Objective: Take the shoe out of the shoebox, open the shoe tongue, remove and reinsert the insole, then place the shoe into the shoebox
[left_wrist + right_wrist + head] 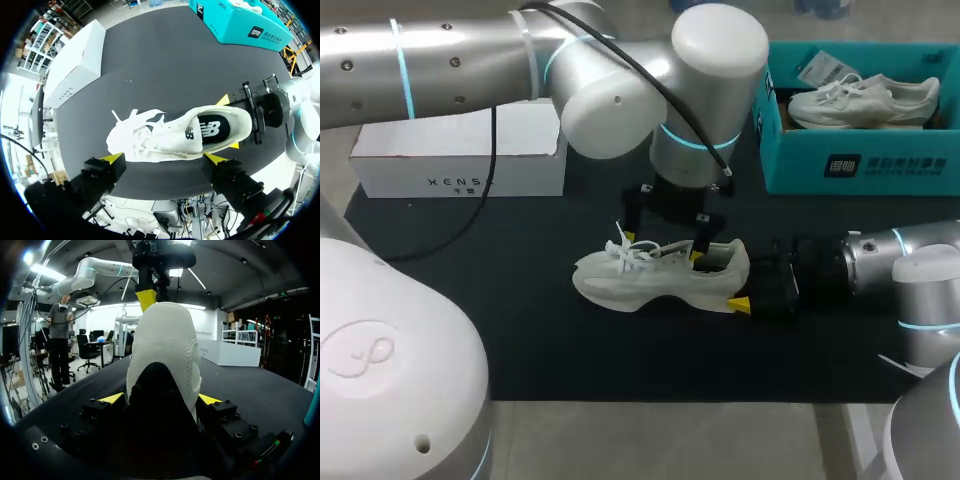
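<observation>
Head view, two shoes (660, 275) (860, 100); two boxes (460, 160) (860, 165)

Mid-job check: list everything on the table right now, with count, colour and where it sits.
shoe: one, white, on its sole mid-mat, laces loose
insole: one, black, inside that shoe's heel
shoebox: one, teal, open, far right of the mat
second shoe: one, white, inside the shoebox
paper slip: one, white, in the shoebox behind the second shoe
white box: one, far left edge of the mat
mat: one, black, covering the table
left gripper: open, above the shoe
right gripper: both fingers clamped on the shoe's heel
</observation>
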`<state>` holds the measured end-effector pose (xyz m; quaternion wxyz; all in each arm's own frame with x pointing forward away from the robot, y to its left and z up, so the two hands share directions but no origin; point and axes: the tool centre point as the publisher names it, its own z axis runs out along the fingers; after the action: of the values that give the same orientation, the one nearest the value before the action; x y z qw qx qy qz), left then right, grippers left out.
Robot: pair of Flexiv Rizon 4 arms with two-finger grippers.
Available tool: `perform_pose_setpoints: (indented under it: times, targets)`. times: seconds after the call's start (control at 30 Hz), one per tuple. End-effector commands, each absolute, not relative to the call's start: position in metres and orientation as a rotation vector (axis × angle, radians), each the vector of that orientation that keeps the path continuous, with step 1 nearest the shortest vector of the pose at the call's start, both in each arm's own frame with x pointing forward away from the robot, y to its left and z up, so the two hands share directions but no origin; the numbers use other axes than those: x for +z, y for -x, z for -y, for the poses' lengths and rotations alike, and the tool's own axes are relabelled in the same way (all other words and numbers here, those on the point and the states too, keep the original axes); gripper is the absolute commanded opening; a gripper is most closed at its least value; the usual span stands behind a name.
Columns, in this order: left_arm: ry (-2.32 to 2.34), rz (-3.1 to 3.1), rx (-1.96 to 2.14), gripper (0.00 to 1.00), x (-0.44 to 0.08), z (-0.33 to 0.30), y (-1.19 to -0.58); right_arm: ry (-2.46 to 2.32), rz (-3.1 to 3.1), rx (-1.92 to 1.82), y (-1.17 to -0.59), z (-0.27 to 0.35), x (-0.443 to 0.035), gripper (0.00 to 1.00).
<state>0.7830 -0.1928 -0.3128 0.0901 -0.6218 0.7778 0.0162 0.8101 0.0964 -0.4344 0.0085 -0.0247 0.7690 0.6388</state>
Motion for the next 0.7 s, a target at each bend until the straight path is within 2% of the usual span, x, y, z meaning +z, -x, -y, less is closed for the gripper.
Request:
perform_pose_setpoints:
  times: [0.03, 0.7]
  targets:
    - [1.833, -2.279, 0.06, 1.0, -0.323, 0.201, -0.778, 0.078, -2.405, 1.996, -0.811, -0.1, -0.44, 0.0]
    - [1.888, -2.175, 0.116, 1.0, -0.36, 0.218, -0.8, 0.078, -2.405, 1.996, -0.811, -0.1, -0.44, 0.0]
